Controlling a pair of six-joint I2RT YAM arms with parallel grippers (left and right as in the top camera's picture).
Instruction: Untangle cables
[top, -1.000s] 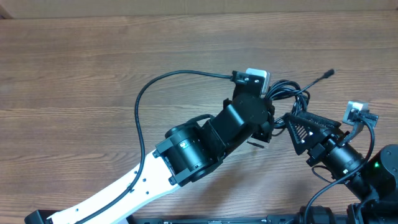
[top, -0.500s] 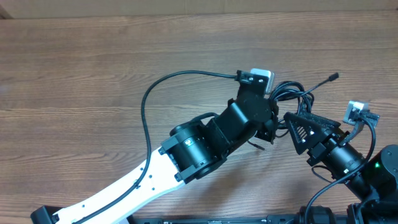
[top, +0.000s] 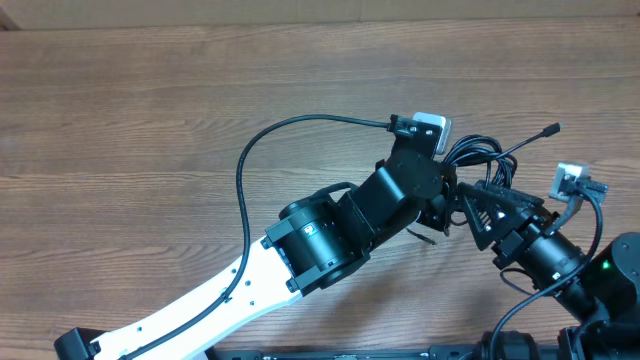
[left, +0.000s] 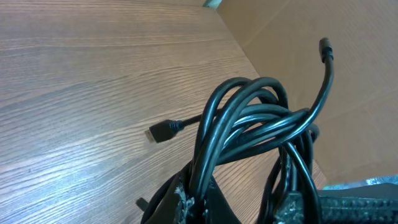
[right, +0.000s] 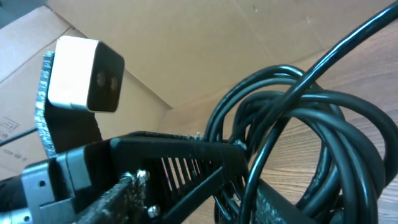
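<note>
The cables (top: 478, 150) are a knotted bundle of thin black cords right of the table's middle, with one free end (top: 552, 130) sticking out to the right. My left gripper (top: 448, 195) is at the bundle's lower left and shut on the cables. In the left wrist view the looped cables (left: 249, 118) rise from between its fingers (left: 239, 208), and a loose plug (left: 158, 132) hangs in the air above the wood. My right gripper (top: 468, 205) is open just right of the left one. In the right wrist view a strand of the bundle (right: 323, 124) runs between its fingers (right: 205, 199).
The left arm's own thicker black cable (top: 245, 170) arcs over the wooden table (top: 120, 120). A cardboard wall (top: 300, 10) borders the far edge. The left wrist's white camera (right: 84, 74) is close in front of the right wrist.
My left gripper has moved to the right toward the right gripper, and the bundle and its free end moved right with it. The right arm has stayed still.
</note>
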